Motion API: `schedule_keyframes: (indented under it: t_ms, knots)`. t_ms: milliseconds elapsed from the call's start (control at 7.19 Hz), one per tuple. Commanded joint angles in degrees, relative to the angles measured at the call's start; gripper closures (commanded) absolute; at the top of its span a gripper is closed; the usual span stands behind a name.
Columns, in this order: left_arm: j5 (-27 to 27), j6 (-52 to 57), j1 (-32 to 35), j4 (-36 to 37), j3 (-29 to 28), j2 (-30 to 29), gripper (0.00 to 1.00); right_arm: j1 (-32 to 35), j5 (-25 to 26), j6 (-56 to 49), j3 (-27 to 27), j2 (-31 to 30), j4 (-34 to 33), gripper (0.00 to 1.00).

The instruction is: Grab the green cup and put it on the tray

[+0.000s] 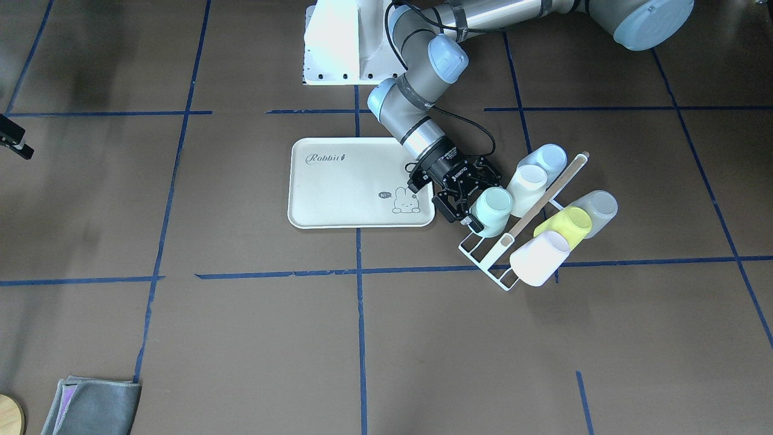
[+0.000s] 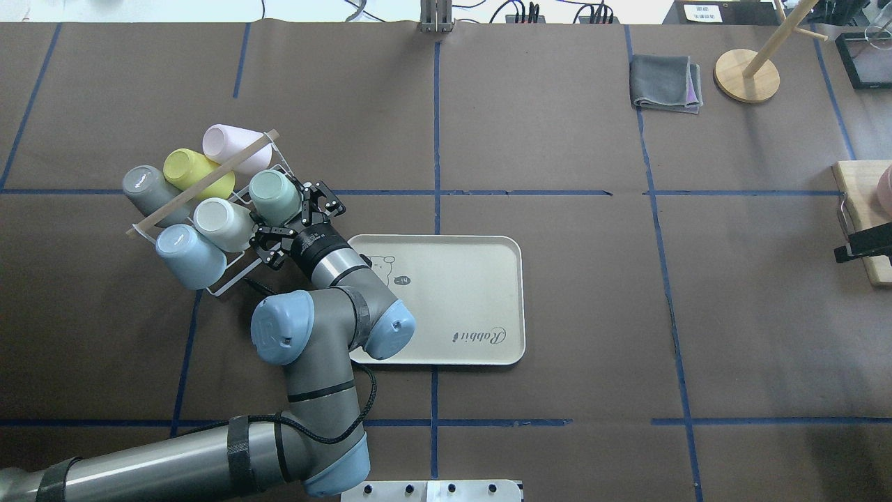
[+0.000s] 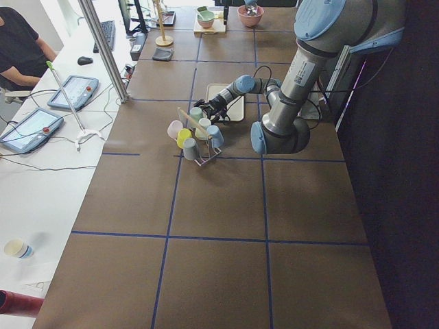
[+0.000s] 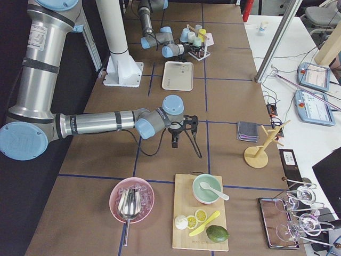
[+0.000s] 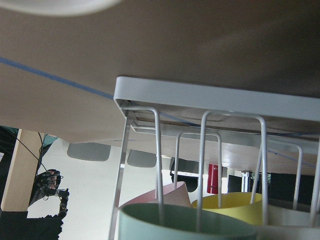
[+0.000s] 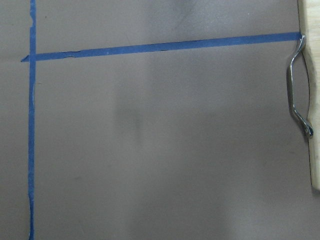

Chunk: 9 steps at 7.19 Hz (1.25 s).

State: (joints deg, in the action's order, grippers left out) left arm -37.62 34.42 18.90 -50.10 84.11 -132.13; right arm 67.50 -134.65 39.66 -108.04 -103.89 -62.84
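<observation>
brown table (image 2: 557,314) (blue tape grid) carries the tray (image 2: 460,293), a wire rack (image 1: 543,204) and 1 grey cloth (image 2: 663,84).

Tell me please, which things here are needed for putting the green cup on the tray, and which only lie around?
Needed:
- green cup, sitting on the wire rack
- tray
- left gripper, open at the cup

Only lying around:
- yellow-green cup
- light blue cup
- white cup
- grey cup
- folded grey cloth

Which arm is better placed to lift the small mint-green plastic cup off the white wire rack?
Left: its gripper straddles the small mint-green plastic cup beside the cream tray; the right gripper is far off.
</observation>
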Motion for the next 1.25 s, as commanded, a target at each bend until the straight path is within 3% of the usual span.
schedule_keyframes:
  t_ms: [0,278,695,1112]
  knots:
    - [0.1,-0.1,0.1,0.1,0.2,0.0,0.30,0.0,0.0,0.1,0.0,0.0,0.0,0.00]
    - [0.2,0.0,1.4,0.3,2.7,0.1,0.34,0.0,0.0,0.2,0.0,0.1,0.0,0.00]
    - [0.4,0.6,1.5,0.6,17.4,7.7,0.35,-0.1,0.0,0.2,0.3,0.2,0.0,0.00]
    - [0.4,0.6,1.4,0.6,26.9,7.9,0.36,-0.1,0.1,0.2,0.5,0.5,0.0,0.00]
